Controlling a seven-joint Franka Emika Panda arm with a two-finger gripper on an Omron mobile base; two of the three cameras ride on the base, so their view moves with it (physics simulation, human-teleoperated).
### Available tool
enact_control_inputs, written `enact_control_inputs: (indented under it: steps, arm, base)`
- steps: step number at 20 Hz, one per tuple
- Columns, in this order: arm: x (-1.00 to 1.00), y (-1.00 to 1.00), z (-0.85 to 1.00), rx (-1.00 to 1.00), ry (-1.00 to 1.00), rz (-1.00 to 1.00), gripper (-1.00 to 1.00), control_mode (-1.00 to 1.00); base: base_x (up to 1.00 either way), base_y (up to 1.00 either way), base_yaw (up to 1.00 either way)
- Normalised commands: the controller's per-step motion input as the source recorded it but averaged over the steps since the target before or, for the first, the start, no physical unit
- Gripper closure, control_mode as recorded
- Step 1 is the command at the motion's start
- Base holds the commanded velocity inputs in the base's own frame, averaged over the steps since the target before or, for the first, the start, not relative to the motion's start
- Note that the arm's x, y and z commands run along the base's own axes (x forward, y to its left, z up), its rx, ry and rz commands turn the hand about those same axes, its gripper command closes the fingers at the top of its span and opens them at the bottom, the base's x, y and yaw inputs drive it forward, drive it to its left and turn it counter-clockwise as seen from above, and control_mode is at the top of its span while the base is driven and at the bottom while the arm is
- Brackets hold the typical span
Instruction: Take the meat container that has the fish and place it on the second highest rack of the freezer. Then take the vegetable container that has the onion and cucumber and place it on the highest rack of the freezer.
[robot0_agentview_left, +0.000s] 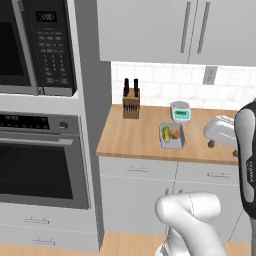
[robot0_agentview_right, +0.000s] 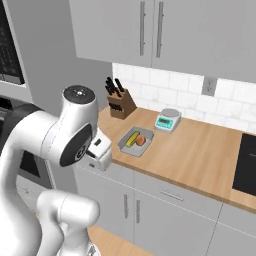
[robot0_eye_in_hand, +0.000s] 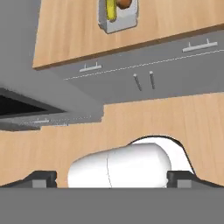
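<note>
While the arm (robot0_agentview_right: 47, 140) stands folded back from the cabinets, the kitchen holds the following, largest first.

Oven (robot0_agentview_left: 42, 160): black-fronted, built into the wall at left, with a microwave (robot0_agentview_left: 37, 45) above it.

Upper cabinets (robot0_agentview_left: 175, 30): grey doors with bar handles, above a white tiled wall.

Counter (robot0_agentview_left: 135, 137): wooden top over grey base cabinets (robot0_agentview_left: 137, 200), running right from the oven column.


Knife block (robot0_agentview_left: 131, 105): wooden, dark handles up, against the tiles near the counter's left end.

Scale (robot0_agentview_left: 180, 111): small, with a teal face, right of the block.

Tray (robot0_agentview_left: 172, 136): grey, shallow, near the counter's front edge, just in front of the scale; apart from both neighbours.

Cucumber (robot0_agentview_left: 166, 133): yellow-green, lying in the tray's left half.

Onion (robot0_agentview_left: 174, 133): orange, round, beside the cucumber in the same tray.

Gripper (robot0_eye_in_hand: 112, 177): fingers spread wide with nothing between them, well short of the tray, pointed towards floor and cabinet fronts.
</note>
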Motion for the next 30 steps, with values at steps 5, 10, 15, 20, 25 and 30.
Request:
enact_control_inputs:
  steps: [5,10,15,20,25,30]
  arm:
    - [0.67,0.00,-0.09,0.24,0.09,-0.53,-1.00,-1.00]
    - [0.64,-0.15,-0.21,0.13,0.11,-0.51,-1.00,-1.00]
    - [0.53,-0.37,-0.58,0.31,0.25,-0.40,-1.00,-1.00]
    - [0.95,-0.17,-0.11,0.09,0.15,-0.13,-1.00,-1.00]
    - [0.60,-0.01,0.00,0.10,0.12,-0.02,-1.00,-1.00]
    - [0.00,-0.04,-0.12,0.12,0.07,0.00,-1.00,-1.00]
  base:
    - [0.00,0.00,0.00]
    - [0.00,0.00,0.00]
    - [0.00,0.00,0.00]
    - [0.00,0.00,0.00]
    - [0.00,0.00,0.00]
    - [0.00,0.00,0.00]
